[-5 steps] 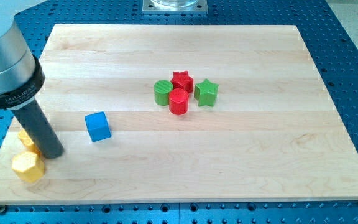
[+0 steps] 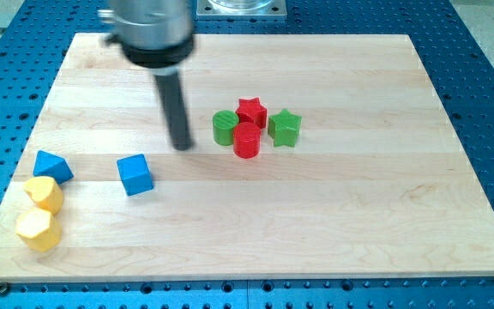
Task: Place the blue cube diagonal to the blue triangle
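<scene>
The blue cube (image 2: 135,174) sits on the wooden board (image 2: 333,223), left of centre. The blue triangle (image 2: 51,166) lies near the board's left edge, left of the cube and slightly higher in the view. My tip (image 2: 182,146) rests on the board above and to the right of the blue cube, apart from it, and just left of the green round block (image 2: 225,127).
Two yellow blocks (image 2: 43,195) (image 2: 38,229) sit below the blue triangle at the left edge. A cluster near centre holds a red star (image 2: 251,111), a red cylinder (image 2: 247,141) and a green star (image 2: 286,128) beside the green round block.
My rod has moved from the left edge, by the yellow blocks, up and right to the board's middle. The blue triangle it hid now shows. No block has moved.
</scene>
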